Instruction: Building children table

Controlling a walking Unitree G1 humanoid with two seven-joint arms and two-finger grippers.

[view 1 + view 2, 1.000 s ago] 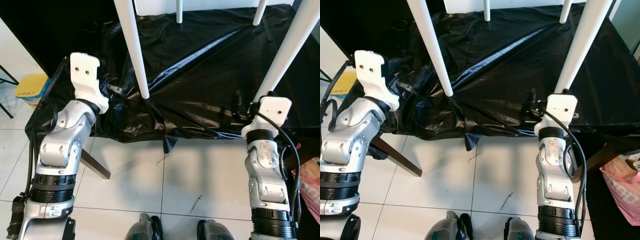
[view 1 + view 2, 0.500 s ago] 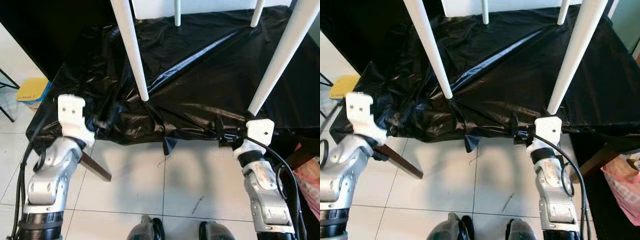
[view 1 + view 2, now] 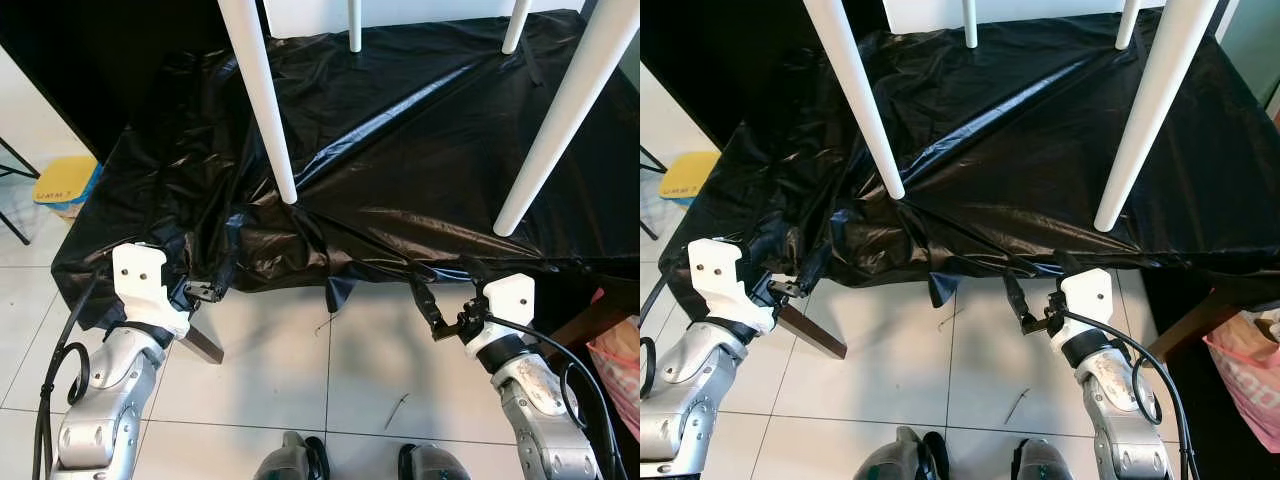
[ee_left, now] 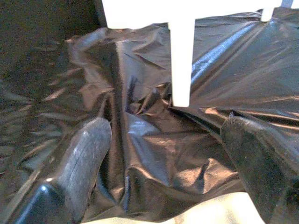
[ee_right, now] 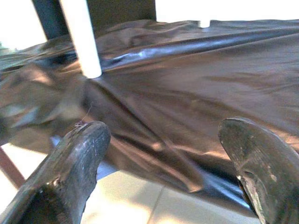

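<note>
White table legs [image 3: 262,110] stood upright on the black-sheeted desk [image 3: 420,150]. The left gripper [image 4: 163,158] and right gripper [image 5: 163,154] hung before its edge. Both had fingers [image 4: 84,158] spread wide, holding nothing.

The head's two eyes look steeply down at the black sheet [image 3: 400,140]. Each wrist camera looks low along its spread fingers [image 4: 84,163], close; all share the white legs [image 3: 855,100].

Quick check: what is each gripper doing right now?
Left gripper: open, holding nothing.
Right gripper: open, holding nothing.
</note>
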